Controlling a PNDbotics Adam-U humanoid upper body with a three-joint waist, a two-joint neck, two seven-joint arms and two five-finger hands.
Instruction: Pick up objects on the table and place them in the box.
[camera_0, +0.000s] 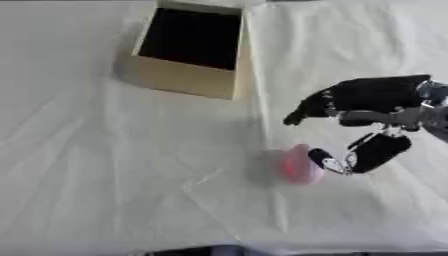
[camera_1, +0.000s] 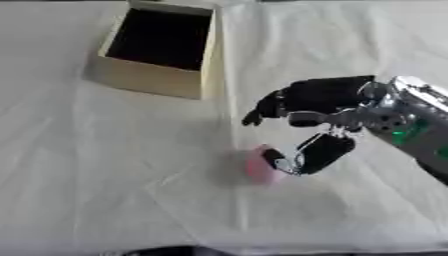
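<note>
White, creased cloth (camera_0: 105, 165) covers the bench, with long folds running across it. Seen from the left eye, a cardboard box (camera_0: 188, 82) with tan walls stands at the far middle, square-mouthed and open on top; its inside is dark and nothing can be made out in it. Well apart from it, nearer the front, a small rounded pink object (camera_0: 296, 165) lies on the cloth. The right robot hand (camera_0: 372, 97), black with silver joints, reaches in from the right, its fingers stretched out above the object and its thumb (camera_0: 325, 161) angled down, held above the object's right side.

From the right eye, the hand's silver wrist (camera_1: 420, 120) shows more fully. The hand is spread, not closed round the pink object.
</note>
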